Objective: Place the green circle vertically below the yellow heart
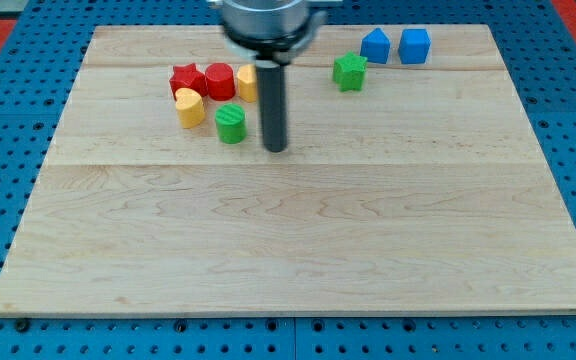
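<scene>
The green circle (231, 123) lies on the wooden board near the view's top left of centre. The yellow heart (189, 107) sits just to its upper left, close beside it. My tip (276, 149) rests on the board a short way to the right of the green circle and slightly lower, not touching it. The dark rod rises from the tip and hides part of a second yellow block (247, 82).
A red star-like block (186, 79) and a red round block (219, 80) sit above the yellow heart. A green star-like block (349, 71) lies at top right of centre, with two blue blocks (375, 46) (414, 45) beyond it. The board's top edge is near them.
</scene>
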Robot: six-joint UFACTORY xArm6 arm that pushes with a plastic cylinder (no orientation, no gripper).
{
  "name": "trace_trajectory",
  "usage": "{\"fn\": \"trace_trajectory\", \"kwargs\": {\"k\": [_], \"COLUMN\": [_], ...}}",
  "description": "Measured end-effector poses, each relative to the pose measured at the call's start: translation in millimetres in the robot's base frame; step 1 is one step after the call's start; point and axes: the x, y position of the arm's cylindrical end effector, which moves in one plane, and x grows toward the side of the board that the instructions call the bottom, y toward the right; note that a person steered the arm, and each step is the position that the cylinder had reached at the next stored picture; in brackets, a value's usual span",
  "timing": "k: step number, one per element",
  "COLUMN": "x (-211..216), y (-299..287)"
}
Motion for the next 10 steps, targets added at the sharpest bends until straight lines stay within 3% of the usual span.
{"fn": "trace_trajectory", "kwargs": {"k": [1, 4, 5, 6, 7, 8, 10], "x": [-29, 7, -9, -26, -18, -11, -16], "y": [1, -91, -31, -49, -91, -94, 4]}}
